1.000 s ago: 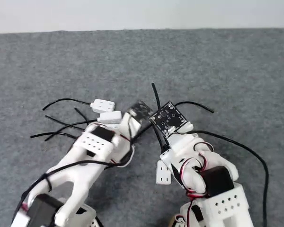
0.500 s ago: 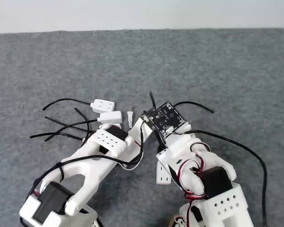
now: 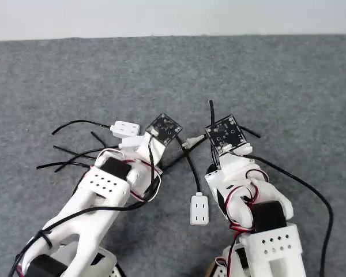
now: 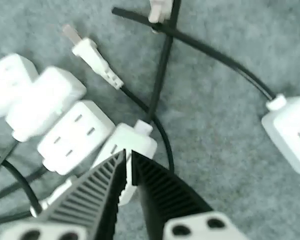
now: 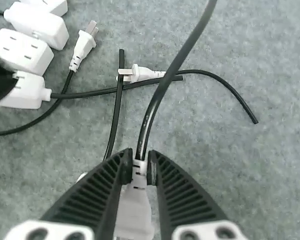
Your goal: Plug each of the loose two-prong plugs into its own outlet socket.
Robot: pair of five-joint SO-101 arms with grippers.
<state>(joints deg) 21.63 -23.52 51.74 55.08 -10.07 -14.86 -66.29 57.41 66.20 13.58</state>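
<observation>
Arms have separated; left gripper point(image 4: 126, 159) is shut above outlet socket point(image 4: 124, 142); right gripper point(image 5: 136, 159) clamps plug point(image 5: 134, 207); mating judged pending.

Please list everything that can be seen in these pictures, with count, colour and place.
white plastic outlet sockets: at least five, white, four clustered by the left gripper, one apart.
white two-prong plugs: three, white, loose on the carpet among the cables, the second here.
black cables: several, black, crossing mid-table.
grey carpet: one, grey, covering the table.
left gripper: one, black, shut above the fourth socket.
right gripper: one, black, shut on a white moulded cable end.
</observation>
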